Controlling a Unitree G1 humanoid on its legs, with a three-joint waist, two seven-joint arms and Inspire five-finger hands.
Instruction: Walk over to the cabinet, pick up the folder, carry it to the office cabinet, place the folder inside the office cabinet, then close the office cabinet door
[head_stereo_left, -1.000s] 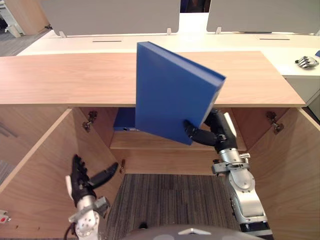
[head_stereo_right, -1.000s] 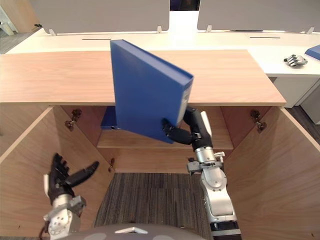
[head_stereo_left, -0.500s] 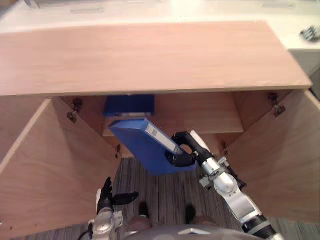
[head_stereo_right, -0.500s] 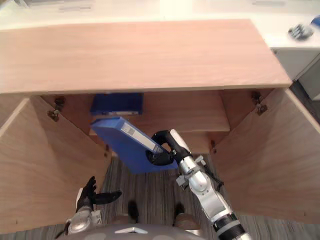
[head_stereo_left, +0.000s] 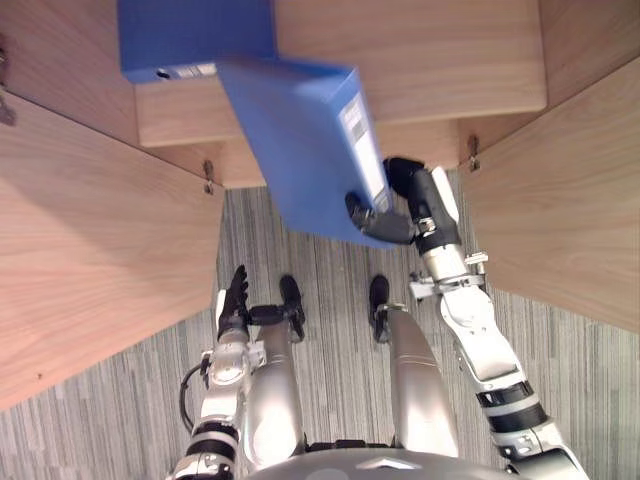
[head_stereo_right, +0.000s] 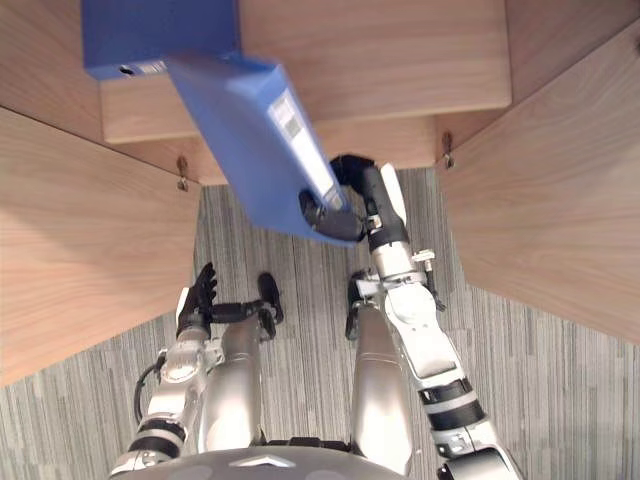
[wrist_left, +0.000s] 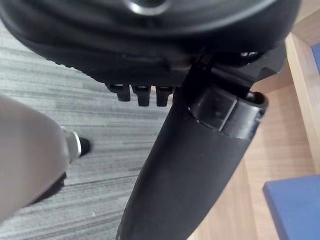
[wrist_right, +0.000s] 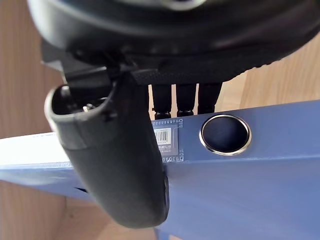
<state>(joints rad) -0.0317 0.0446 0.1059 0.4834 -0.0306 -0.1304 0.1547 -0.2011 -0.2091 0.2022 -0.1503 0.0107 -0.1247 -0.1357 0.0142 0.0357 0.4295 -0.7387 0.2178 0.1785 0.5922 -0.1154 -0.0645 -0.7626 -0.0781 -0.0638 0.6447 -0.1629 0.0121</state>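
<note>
- Two blue folders counted at the open office cabinet (head_stereo_left: 585, 40), looking down from above.
- Found the folder (head_stereo_left: 305, 150) gripped in the right robot hand (head_stereo_left: 400, 205), raised off the grey striped carpet (head_stereo_left: 120, 420) and tilted, with its spine turned up and toward the right door (head_stereo_left: 560, 220).
- Saw that robot hand's fingers (head_stereo_left: 362, 212) curled under the folder's lower corner.
- Saw its thumb (wrist_right: 125, 165) laid across the spine, just beside the white label (wrist_right: 165, 142) and near the metal-rimmed ring hole (wrist_right: 224, 134).
- Made out the folder's upper end over the front edge of the shelf (head_stereo_left: 450, 60), toward the shelf's left end.
- Could not tell whether that end touched the shelf.
- Spotted the second folder (head_stereo_left: 190, 35) lying flat at the left end of the shelf, reaching the shelf's front edge and meeting the held folder's upper corner in the head views.
- Noted both doors swung wide, the left door (head_stereo_left: 90, 250) and the right door flanking the carpet in front of the shelf.
- Found the left robot hand (head_stereo_left: 236, 300) low, near the left door's lower edge and well apart from both folders.
- Saw its fingers straight, its thumb spread to the side, and nothing held.
</note>
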